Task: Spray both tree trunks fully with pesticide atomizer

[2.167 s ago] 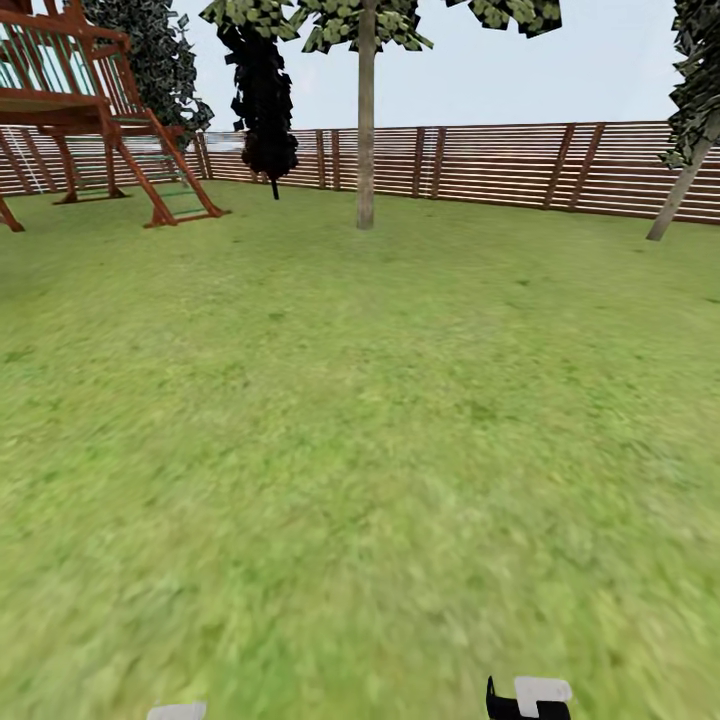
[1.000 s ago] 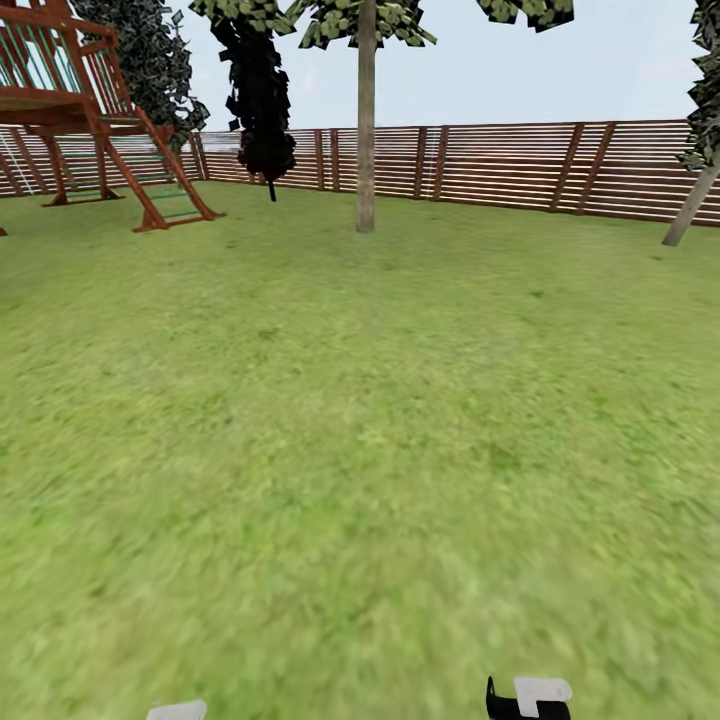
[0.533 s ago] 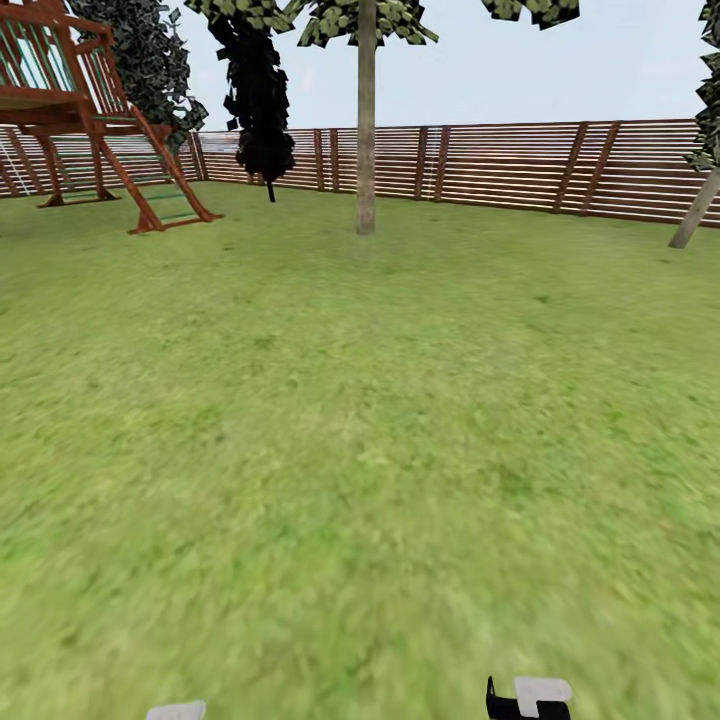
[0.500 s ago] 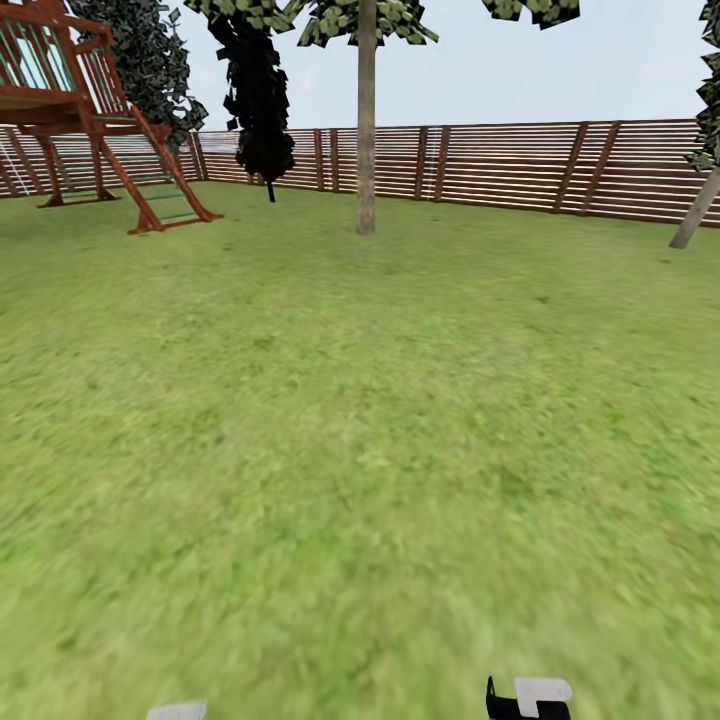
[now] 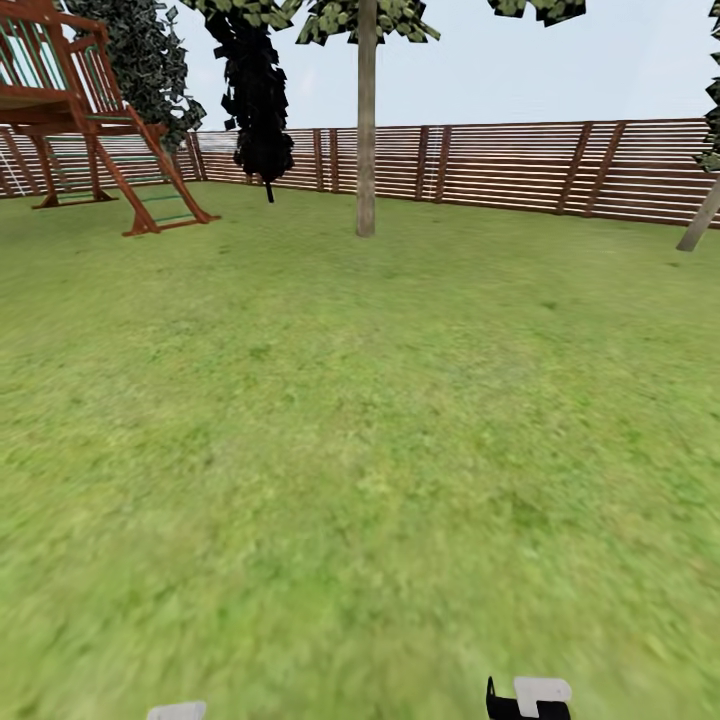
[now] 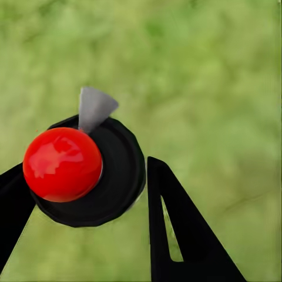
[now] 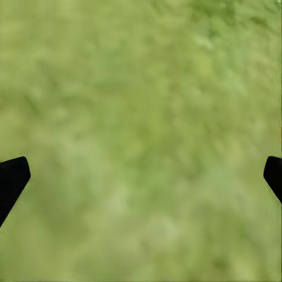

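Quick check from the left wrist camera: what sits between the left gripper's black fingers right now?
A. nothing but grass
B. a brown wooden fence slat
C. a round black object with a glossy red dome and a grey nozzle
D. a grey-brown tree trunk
C: in the left wrist view, the round black object with a glossy red dome and grey wedge-shaped nozzle sits between the left gripper's black fingers, over blurred green grass.

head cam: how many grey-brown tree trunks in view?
2: one upright trunk straight ahead before the fence, one leaning trunk at the right edge. More may stand outside the frame.
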